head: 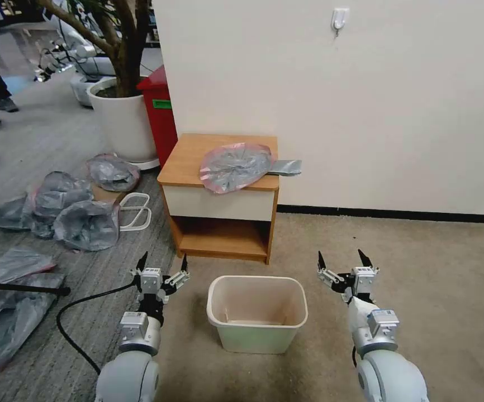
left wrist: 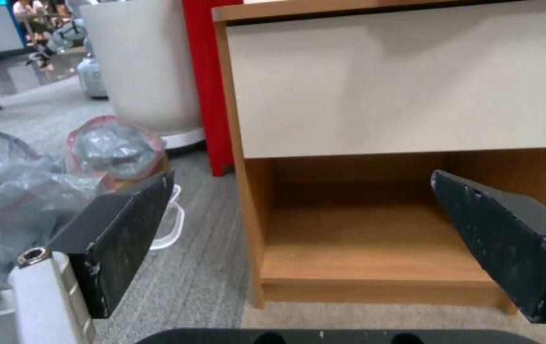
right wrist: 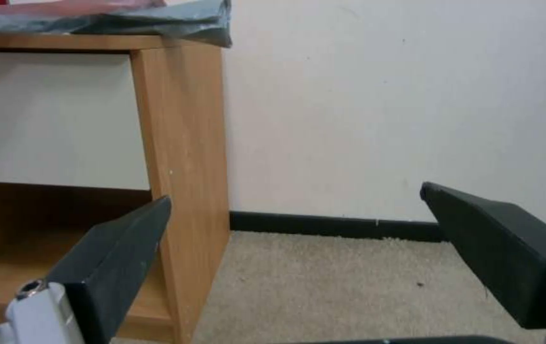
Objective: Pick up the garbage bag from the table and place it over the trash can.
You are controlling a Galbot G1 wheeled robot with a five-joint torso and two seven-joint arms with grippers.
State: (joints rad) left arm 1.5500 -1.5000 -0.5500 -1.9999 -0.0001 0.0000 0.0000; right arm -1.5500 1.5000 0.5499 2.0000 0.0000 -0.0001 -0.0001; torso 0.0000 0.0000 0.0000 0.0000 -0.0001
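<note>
Garbage bag: crumpled grey, pink-rimmed.

Both arms reach forward, left pincer and right pincer spread wide.

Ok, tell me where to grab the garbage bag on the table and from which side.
Take the garbage bag at its grey tail, which sticks out past the table's right edge. Come with the right hand, probably from the front: there both fingers can close around plastic, not scrape wood.
</note>
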